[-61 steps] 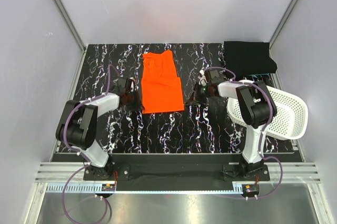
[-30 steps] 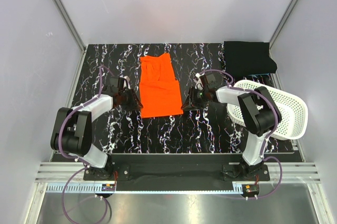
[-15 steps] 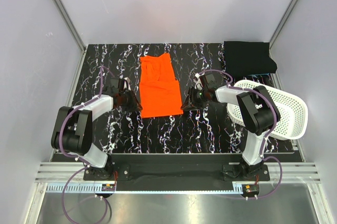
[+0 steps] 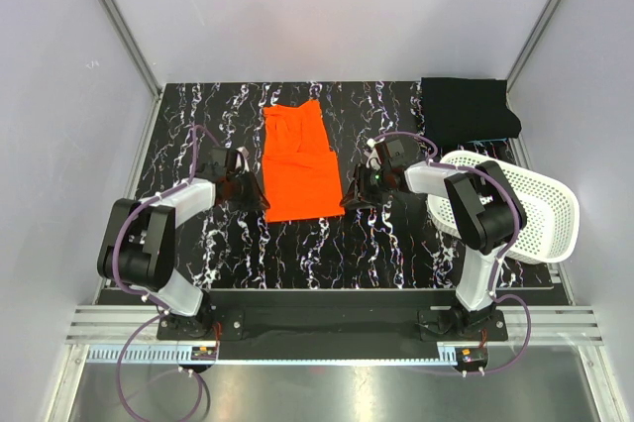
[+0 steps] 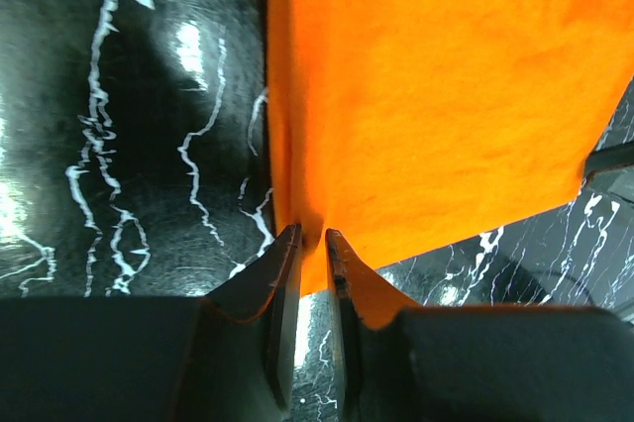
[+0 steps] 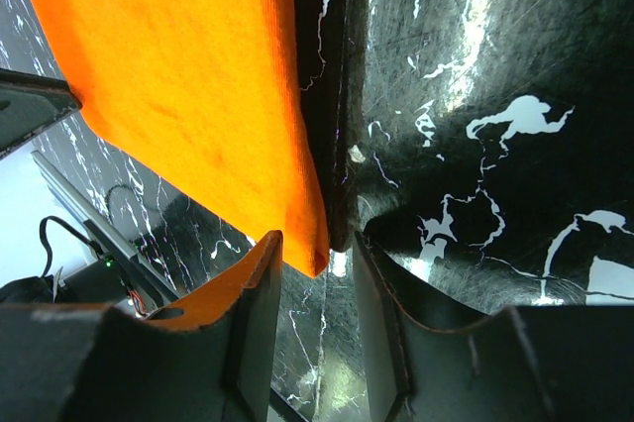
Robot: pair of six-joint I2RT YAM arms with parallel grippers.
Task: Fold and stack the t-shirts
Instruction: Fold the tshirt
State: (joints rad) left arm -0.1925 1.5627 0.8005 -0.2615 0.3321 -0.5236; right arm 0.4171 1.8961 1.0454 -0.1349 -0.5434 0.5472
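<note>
The bright orange t-shirt (image 4: pixel 297 159) lies folded in a long strip in the middle of the black marbled table (image 4: pixel 317 244). The black t-shirt (image 4: pixel 468 110) lies folded at the back right corner. My left gripper (image 4: pixel 260 196) is at the orange shirt's near left corner. In the left wrist view my left gripper (image 5: pixel 309 236) is slightly open at the edge of the orange fabric (image 5: pixel 436 95). My right gripper (image 4: pixel 349 196) is at the near right corner. In the right wrist view my right gripper (image 6: pixel 317 242) is open, with the orange shirt's (image 6: pixel 178 55) corner between the jaws and not pinched.
A white perforated basket (image 4: pixel 525 209) lies tilted at the right edge, close behind my right arm. Grey walls enclose the table on the left, back and right.
Since two seconds ago both grippers have stayed at the shirt's near corners, and the orange shirt has shifted slightly left. In the last half second almost nothing has moved.
</note>
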